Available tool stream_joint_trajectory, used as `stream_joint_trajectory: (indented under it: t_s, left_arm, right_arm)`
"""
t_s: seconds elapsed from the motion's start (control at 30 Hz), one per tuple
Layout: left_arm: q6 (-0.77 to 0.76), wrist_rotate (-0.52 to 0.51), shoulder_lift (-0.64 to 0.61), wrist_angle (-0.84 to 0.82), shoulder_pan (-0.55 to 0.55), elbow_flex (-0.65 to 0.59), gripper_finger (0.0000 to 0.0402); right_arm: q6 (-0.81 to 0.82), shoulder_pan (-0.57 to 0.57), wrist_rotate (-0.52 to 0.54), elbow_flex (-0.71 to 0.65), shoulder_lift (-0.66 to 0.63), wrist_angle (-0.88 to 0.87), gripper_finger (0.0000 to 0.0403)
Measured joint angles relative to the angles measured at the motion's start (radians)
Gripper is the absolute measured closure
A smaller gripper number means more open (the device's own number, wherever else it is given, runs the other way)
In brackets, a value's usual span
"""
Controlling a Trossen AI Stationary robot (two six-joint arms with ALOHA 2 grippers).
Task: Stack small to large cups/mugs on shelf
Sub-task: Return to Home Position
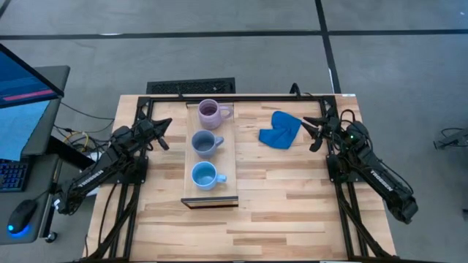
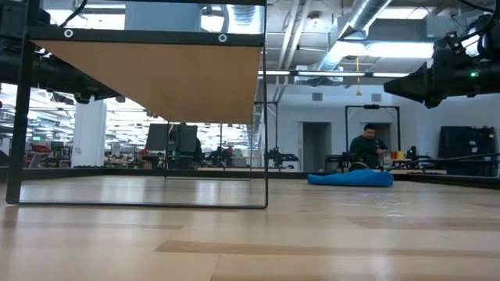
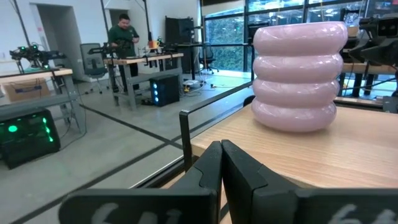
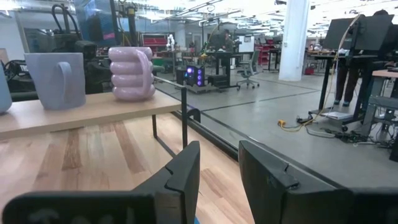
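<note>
Three mugs stand in a single row along the shelf (image 1: 227,157), a pale board raised on a thin black frame left of centre on the surface (image 1: 292,212). One short end of the shelf lies close to the far edge. The lilac mug (image 1: 211,111) stands at that far end, the slate-blue mug (image 1: 204,142) at the middle and the light blue mug (image 1: 202,175) nearest the dark-edged near end. Each is upright and apart from its neighbour, with its handle turned toward the right edge of the surface.

The left end effector (image 3: 221,146) hangs over the left part of the surface, just beside the shelf's long left edge but not touching it. Its fingers are pressed together on nothing. The right end effector (image 4: 219,149) sits near the far right corner, its fingers a small gap apart and empty. A crumpled blue cloth (image 1: 280,130) lies between it and the shelf, touching neither.

Bare wood runs from the shelf's near end to the near edge, and between the shelf and the right edge. A person (image 2: 366,144) is at a bench in the room beyond
</note>
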Motion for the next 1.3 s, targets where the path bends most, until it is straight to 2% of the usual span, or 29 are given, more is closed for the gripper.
stream_joint_trajectory:
  t_s: [1.3]
  left_arm:
    - [-0.004, -0.020, 0.000, -0.002, 0.000, 0.000, 0.0401]
  right_arm:
    - [0.000, 0.000, 0.000, 0.000, 0.000, 0.000, 0.0269]
